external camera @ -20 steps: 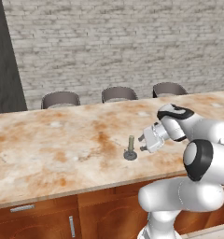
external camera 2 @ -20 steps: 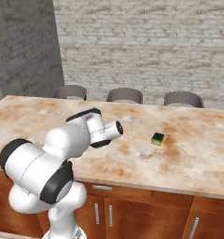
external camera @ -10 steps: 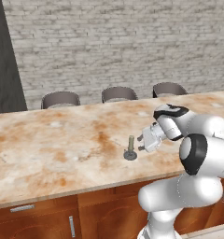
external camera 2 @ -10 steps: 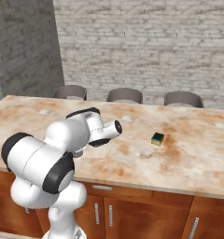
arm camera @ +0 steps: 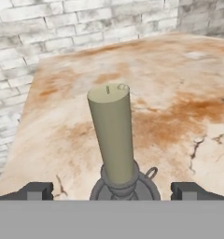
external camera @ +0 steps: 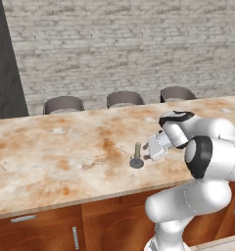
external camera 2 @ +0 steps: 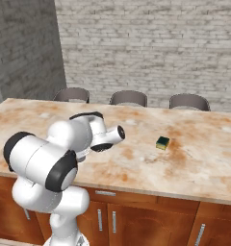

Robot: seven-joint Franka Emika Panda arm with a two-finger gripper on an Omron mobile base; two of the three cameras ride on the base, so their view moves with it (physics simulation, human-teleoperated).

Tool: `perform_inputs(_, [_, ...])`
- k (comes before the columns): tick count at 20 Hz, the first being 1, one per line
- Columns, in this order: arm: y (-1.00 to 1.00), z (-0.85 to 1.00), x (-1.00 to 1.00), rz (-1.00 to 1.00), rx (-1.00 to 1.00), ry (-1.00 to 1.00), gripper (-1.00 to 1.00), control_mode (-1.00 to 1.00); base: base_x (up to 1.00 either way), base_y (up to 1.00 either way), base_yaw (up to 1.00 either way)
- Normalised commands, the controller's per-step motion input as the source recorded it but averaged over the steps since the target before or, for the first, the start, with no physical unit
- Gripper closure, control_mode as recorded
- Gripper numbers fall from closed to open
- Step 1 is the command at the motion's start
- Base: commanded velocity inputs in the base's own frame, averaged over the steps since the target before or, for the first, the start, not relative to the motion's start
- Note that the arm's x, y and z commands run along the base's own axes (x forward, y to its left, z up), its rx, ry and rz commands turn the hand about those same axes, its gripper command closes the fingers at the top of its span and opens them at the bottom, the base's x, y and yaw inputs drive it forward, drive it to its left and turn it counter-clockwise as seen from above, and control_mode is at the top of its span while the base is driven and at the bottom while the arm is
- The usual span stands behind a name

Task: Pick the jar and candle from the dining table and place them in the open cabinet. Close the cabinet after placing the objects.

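Note:
The candle (external camera: pixel 137 149), a short beige-olive stick on a small round dark-grey holder, stands upright on the dining table (external camera: pixel 60 157) near its front edge. My gripper (external camera: pixel 148 150) hovers just right of it at candle height, open, apart from the stick. In the hand view the candle (arm camera: pixel 111 135) rises close up between the two dark fingertips (arm camera: pixel 37 190), with a wide gap on each side. In the right base view my own arm hides it. The jar and the cabinet are out of view.
A small green-and-yellow block (external camera 2: pixel 162 142) lies on the marbled top (external camera 2: pixel 199 166) to the right of the arm. Three dark chair backs (external camera: pixel 124 98) line the far side before a grey brick wall. Wood drawers with silver handles (external camera: pixel 22 218) sit below the top.
The arm's elbow and shoulder have turned slightly. The hand stays beside the candle with its jaws still wide. The candle has not moved.

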Motion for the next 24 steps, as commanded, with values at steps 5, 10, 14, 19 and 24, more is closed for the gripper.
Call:
perform_inputs(5, [0.12, -0.06, 0.00, 0.00, 0.00, 0.00, -1.00, -1.00, 0.00, 0.00, 0.00])
perform_inputs(10, [0.06, -0.03, 0.00, 0.00, 0.00, 0.00, -1.00, -1.00, 0.00, 0.00, 0.00])
perform_inputs(14, [0.02, -0.01, 0.01, 0.00, 0.00, 0.00, -1.00, -1.00, 0.00, 0.00, 0.00])
perform_inputs(19, [0.01, 0.00, 0.03, 0.00, 0.00, 0.00, -1.00, -1.00, 0.00, 0.00, 0.00])
perform_inputs(24, [0.07, 0.00, 0.01, 0.00, 0.00, 0.00, -1.00, -1.00, 0.00, 0.00, 0.00])
